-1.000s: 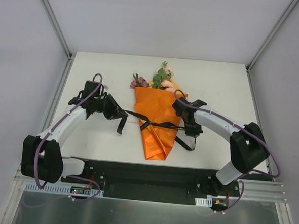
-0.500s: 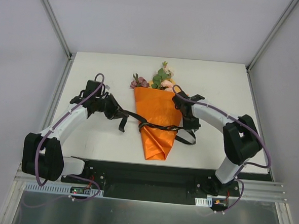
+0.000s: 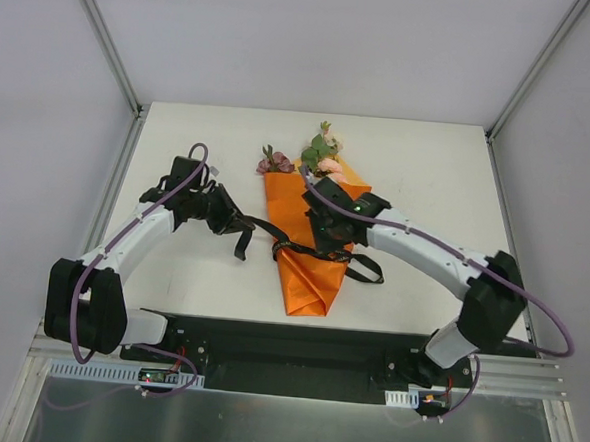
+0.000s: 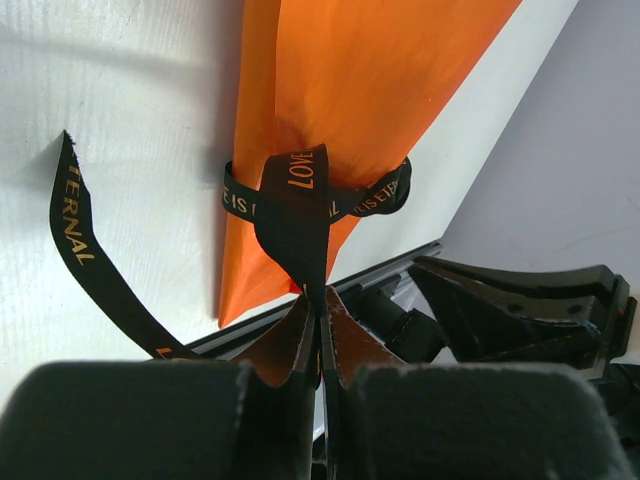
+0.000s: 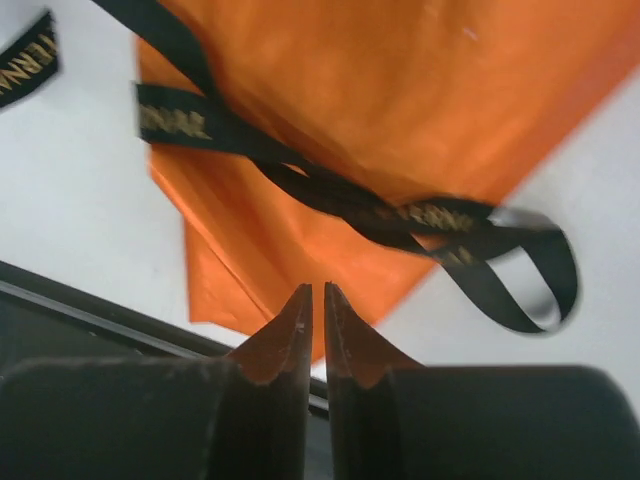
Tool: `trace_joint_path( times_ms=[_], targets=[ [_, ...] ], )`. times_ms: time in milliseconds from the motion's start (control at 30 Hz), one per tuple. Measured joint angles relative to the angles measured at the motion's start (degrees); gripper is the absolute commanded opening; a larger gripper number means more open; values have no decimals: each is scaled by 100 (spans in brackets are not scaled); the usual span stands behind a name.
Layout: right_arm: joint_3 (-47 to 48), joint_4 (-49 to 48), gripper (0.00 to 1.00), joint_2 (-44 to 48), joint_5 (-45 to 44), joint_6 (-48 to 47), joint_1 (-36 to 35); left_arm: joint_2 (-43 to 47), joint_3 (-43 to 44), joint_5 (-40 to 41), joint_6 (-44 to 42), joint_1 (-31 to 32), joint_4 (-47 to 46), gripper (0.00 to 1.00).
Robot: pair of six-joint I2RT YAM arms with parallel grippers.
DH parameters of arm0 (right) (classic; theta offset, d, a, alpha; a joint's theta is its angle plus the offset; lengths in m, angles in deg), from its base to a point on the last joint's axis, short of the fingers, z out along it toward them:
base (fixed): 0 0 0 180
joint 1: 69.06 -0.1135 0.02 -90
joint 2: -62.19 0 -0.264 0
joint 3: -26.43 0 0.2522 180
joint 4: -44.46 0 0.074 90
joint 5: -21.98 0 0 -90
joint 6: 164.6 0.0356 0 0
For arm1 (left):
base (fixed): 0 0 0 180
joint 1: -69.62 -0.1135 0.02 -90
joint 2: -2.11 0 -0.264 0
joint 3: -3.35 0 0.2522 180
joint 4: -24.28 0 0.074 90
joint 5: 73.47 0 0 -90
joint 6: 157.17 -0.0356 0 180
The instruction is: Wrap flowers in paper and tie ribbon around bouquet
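While circling bouquet [image 4: 350, 70], ribbon [image 4: 295, 215] ends in left hand [image 4: 318, 297].

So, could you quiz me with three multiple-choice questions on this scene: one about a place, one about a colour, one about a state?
1. The orange paper cone bouquet lies with its pink blooms toward: A the table's far edge; B the arms' bases; C the left wall.
2. The lettering on the narrow black fabric ribbon is: A white; B gold; C red.
3. The left gripper is: A open over bare table; B clamped on the paper; C shut on the ribbon.
1 A: blooms show at the cone's far end. 2 B: gold letters in the left wrist view. 3 C: a ribbon strand runs between its closed fingers.
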State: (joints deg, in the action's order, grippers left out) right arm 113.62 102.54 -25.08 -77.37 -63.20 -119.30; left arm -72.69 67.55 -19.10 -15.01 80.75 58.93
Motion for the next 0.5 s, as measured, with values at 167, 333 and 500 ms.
trace_joint_path(
  times_ms=[167, 333, 500],
  targets=[
    [450, -601, 6, -1091, 374, 13, -275, 2, 0, -2, -13, 17, 2, 0],
    [450, -885, 4, -1576, 684, 90, -354, -2, 0, -13, -13, 17, 0, 0],
    [450, -1165, 4, -1716, 837, 186, -599, -2, 0, -11, -13, 17, 2, 0]
  ],
)
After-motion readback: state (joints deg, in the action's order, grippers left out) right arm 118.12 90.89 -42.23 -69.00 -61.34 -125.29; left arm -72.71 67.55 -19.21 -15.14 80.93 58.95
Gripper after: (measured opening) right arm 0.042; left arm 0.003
